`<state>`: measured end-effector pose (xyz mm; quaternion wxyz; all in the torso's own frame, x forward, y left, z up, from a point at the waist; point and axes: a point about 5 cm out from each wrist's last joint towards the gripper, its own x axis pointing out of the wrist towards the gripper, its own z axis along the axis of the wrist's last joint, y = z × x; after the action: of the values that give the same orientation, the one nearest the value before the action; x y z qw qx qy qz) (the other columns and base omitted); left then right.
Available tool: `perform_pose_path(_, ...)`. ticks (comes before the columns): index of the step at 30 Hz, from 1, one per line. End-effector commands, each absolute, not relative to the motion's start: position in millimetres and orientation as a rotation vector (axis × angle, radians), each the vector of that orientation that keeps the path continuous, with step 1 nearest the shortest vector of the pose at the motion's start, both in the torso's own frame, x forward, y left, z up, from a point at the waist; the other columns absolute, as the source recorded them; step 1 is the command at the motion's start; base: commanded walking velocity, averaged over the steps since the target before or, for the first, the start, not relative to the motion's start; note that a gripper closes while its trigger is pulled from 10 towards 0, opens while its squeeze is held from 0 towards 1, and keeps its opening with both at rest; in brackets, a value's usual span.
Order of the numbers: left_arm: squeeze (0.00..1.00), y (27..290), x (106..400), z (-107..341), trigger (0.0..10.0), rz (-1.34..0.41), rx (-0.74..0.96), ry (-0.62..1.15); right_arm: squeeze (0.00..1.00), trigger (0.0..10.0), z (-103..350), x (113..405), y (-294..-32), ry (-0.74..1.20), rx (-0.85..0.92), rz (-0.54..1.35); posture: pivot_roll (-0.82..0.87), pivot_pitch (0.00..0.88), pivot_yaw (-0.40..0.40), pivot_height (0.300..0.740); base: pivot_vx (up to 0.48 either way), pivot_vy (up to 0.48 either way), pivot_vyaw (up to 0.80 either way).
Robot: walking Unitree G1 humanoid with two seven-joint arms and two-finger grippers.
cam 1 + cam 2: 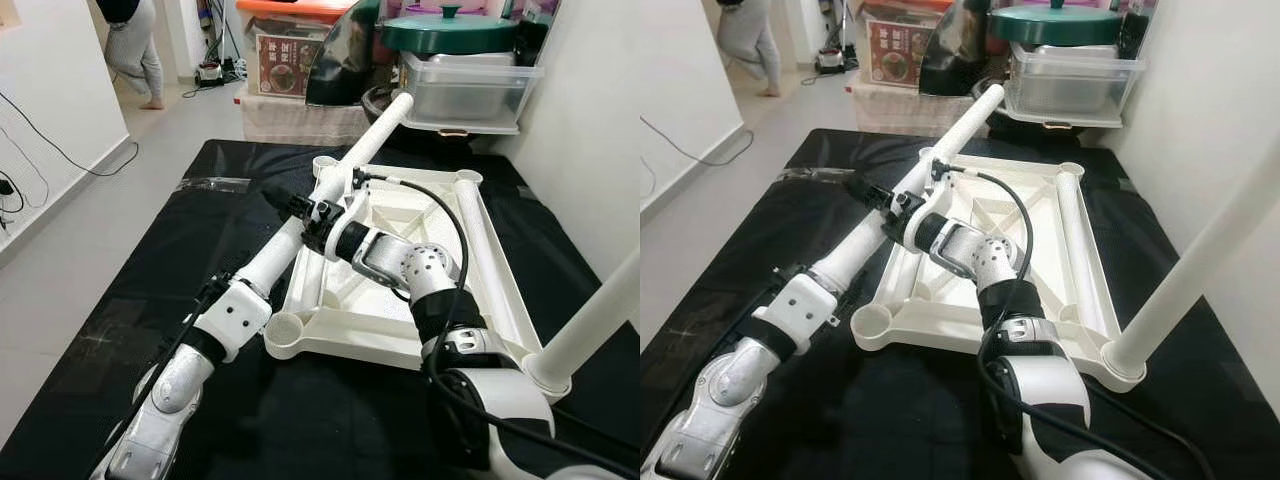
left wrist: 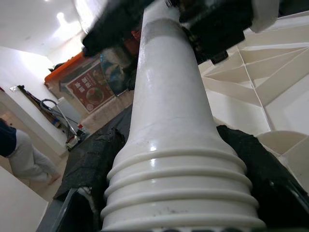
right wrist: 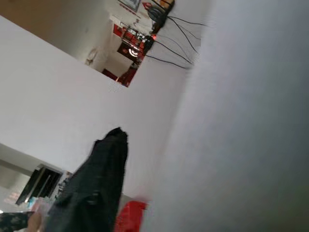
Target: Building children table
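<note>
A white table top lies upside down on a black mat. One white leg stands upright in its near right corner socket. A second long white leg slants above the top's left side, its far tip pointing at the back boxes. My left gripper is shut on this leg's ribbed lower end, with a black finger on each side. Further up, my right gripper is open at the same leg, one finger showing beside it. The near left corner socket is open.
A clear storage box with a green lid on top and a bin with an orange lid stand just behind the mat. A person stands at the far left back. A cable lies along the left wall. A white wall stands close on the right.
</note>
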<state>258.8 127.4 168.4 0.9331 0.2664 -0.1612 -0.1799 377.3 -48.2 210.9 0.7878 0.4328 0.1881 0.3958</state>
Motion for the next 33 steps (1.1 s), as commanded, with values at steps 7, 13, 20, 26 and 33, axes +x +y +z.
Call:
perform_pose_path(7,0.00,122,255,165,10.0,-0.416,0.562,-0.345,0.00,0.0,208,375,-42,0.455,0.938,0.879,0.06,0.000,-0.076,0.740,0.000,0.000,0.00)
perform_pose_path(13,0.73,123,256,164,10.0,-0.407,0.555,-0.341,0.00,0.0,213,378,-44,0.427,0.944,0.870,0.06,0.000,-0.074,0.740,0.000,0.000,0.00)
perform_pose_path(20,1.00,132,255,159,10.0,-0.411,0.537,-0.308,0.00,0.0,220,383,-54,0.378,0.912,0.847,0.06,0.000,-0.074,0.740,0.000,0.000,0.00)
perform_pose_path(26,1.00,149,253,166,10.0,-0.338,0.481,-0.311,0.00,0.0,236,395,-77,0.231,0.787,0.753,0.06,0.000,-0.075,0.740,0.000,0.000,0.00)
perform_pose_path(33,0.95,167,249,168,10.0,-0.164,0.466,-0.293,0.00,0.0,274,410,-118,-0.036,0.563,0.577,0.07,0.000,-0.084,0.740,0.000,0.000,0.00)
